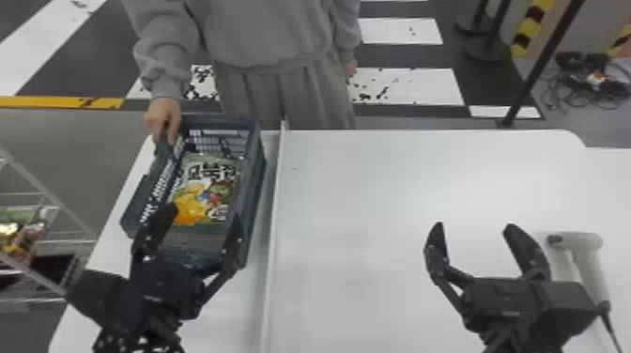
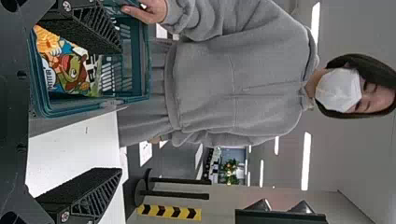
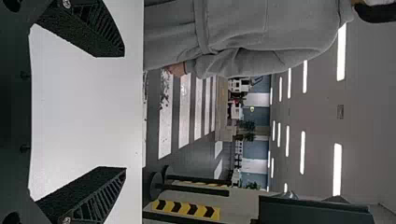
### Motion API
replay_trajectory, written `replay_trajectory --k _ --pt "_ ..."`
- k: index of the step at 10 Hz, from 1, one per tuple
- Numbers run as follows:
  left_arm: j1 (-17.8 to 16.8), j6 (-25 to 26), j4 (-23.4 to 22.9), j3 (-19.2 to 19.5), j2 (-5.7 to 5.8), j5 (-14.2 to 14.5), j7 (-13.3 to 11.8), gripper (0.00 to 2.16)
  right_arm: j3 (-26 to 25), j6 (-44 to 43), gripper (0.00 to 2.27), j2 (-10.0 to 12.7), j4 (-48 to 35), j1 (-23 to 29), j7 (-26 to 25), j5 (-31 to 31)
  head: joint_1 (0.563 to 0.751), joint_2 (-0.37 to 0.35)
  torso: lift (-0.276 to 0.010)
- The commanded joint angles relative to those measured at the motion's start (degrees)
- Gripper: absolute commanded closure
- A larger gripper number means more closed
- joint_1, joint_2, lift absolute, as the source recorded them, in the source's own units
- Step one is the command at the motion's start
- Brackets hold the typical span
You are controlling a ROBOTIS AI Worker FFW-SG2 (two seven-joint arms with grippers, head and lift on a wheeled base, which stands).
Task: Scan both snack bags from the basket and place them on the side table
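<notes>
A dark basket (image 1: 256, 188) stands on the left part of the white table, a person's hand (image 1: 163, 119) on its left rim. Inside lies a snack bag (image 1: 206, 190) with orange and green print; the left wrist view shows the bag (image 2: 70, 70) in the basket (image 2: 39, 100) as well. My left gripper (image 1: 202, 223) is open over the basket's near end, holding nothing; its own wrist view has the gripper (image 2: 120, 112) too. Over the table's right half my right gripper (image 1: 474, 227) is open and unloaded, left of the white scanner (image 1: 587, 267); its wrist view shows the gripper (image 3: 125, 112).
A thin raised divider (image 1: 274, 197) runs along the white table (image 1: 366, 188), just right of the basket. The scanner's cable trails toward the near right edge. A wire rack (image 1: 51, 202) with some packets stands off the table at the left. The person stands behind the table.
</notes>
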Motion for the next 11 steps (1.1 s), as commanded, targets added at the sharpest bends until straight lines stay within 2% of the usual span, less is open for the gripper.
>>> replay_trajectory --k 1,2,3,5,7,9,11 --pt "-0.53 0.11 0.08 0.43 0.19 0.00 0.18 0.10 0.00 0.42 0.05 0.05 0.00 0.00 0.00 0.03 0.695 0.039 -0.075" --pt "-1.59 1.34 0.17 1.05 0.19 0.09 0.36 0.11 0.09 0.77 0.05 0.05 0.00 0.00 0.00 0.11 0.695 0.042 -0.075" --pt "-3.61 7.32 -0.01 1.75 0.19 0.44 0.62 0.14 0.09 0.94 0.05 0.05 0.00 0.00 0.00 0.11 0.695 0.049 -0.075" --pt "-7.65 13.65 0.08 4.12 0.10 2.64 -0.17 0.14 0.09 1.12 0.05 0.05 0.00 0.18 0.00 0.20 0.695 0.065 -0.075" --pt "-12.58 22.96 -0.01 6.41 0.19 4.31 -0.52 0.14 0.09 1.47 0.05 0.05 -0.09 0.18 0.00 0.20 0.695 0.096 -0.075" --pt "-19.08 35.09 0.17 6.76 0.19 4.48 -0.52 0.15 0.09 1.65 0.05 0.05 -0.09 0.27 0.00 0.29 0.695 0.118 -0.075" --pt "-26.55 46.69 2.80 7.20 0.19 4.22 -0.96 0.15 0.00 1.65 0.05 0.05 0.35 0.27 0.00 0.46 0.695 0.119 -0.075"
